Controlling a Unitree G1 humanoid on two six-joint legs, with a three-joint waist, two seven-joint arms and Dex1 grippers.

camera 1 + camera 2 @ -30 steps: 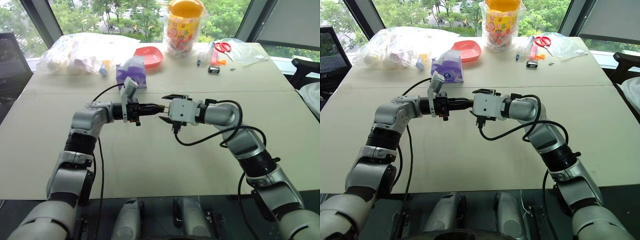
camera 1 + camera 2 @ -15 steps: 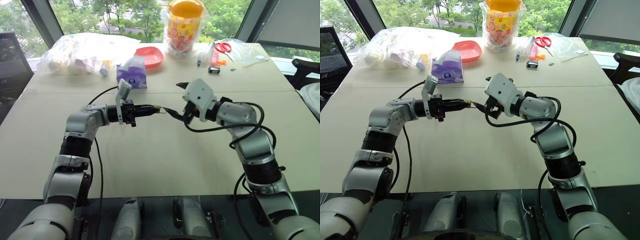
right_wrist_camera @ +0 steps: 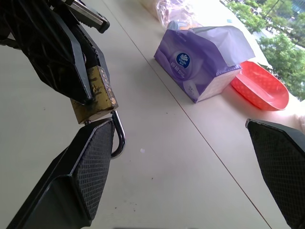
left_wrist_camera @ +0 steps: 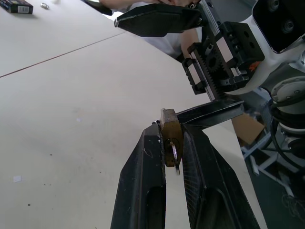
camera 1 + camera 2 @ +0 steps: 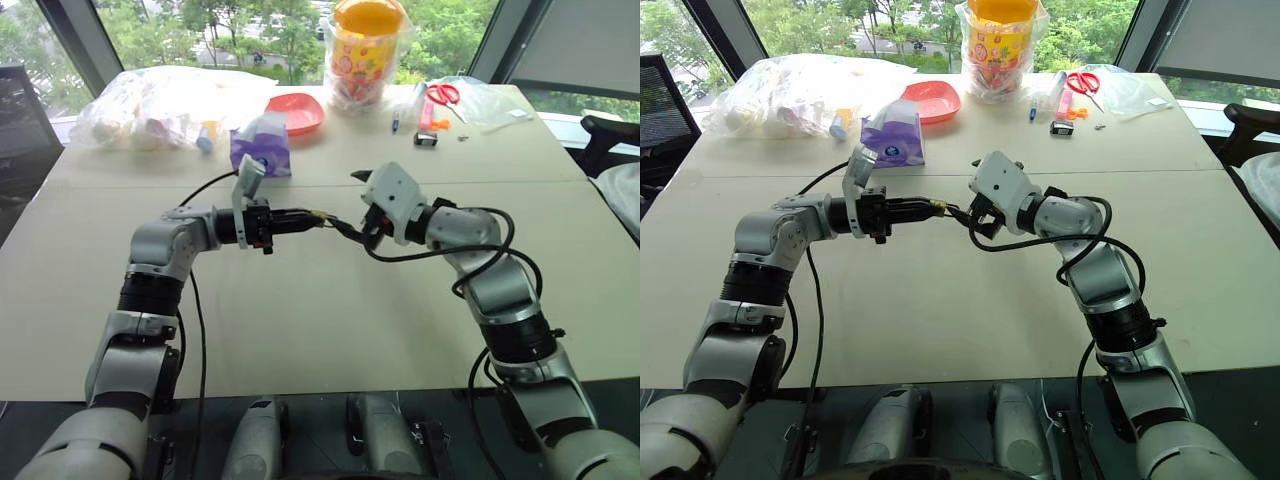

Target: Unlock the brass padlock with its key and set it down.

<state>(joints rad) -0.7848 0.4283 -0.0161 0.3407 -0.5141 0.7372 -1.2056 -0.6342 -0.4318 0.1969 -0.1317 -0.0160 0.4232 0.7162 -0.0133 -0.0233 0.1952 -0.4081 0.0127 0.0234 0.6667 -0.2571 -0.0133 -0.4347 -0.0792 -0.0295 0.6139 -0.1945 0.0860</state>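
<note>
My left gripper (image 5: 316, 217) points level to the right above the table and is shut on the brass padlock (image 4: 169, 136), a tiny golden body pinched between its fingertips. The silver shackle (image 3: 118, 137) hangs out of the padlock (image 3: 94, 97). From the padlock's face a thin silvery sliver, the key (image 4: 175, 153), sticks out. My right gripper (image 5: 353, 202) faces it from the right, open wide. One finger (image 3: 89, 164) lies just beside the shackle; the other finger (image 3: 280, 160) stands far off.
A purple tissue box (image 5: 262, 145), a red dish (image 5: 297, 112), a bagged jar with a yellow lid (image 5: 371, 45), a plastic bag of items (image 5: 160, 105), red scissors (image 5: 447, 95) and a small black item (image 5: 427, 139) lie along the table's far side.
My right gripper has rolled over and drawn slightly back to the right from the left gripper's tips, jaws now wider. The left gripper keeps hold of the padlock.
</note>
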